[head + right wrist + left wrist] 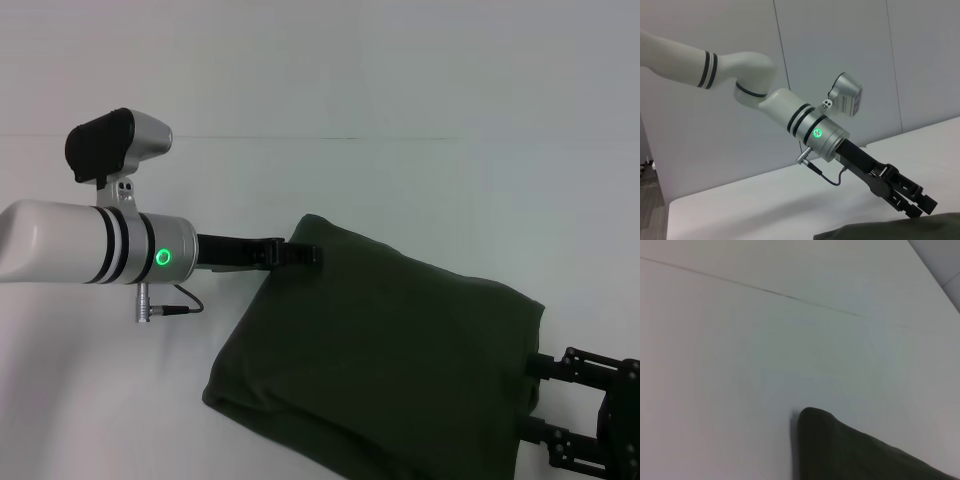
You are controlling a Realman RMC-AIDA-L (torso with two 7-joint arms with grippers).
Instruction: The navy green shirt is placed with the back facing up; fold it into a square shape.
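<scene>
While I watch remotely, one shirt (390,350) lies folded on the desk (400,80) | left gripper (305,254) fingers apart at its far corner | right gripper (535,400) fingers apart, tips above cloth edge.

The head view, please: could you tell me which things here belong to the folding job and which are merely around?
In the job:
- navy green shirt, partly folded
- left gripper, at the shirt's far corner
- right gripper, at the shirt's right edge

Merely there:
- white table
</scene>
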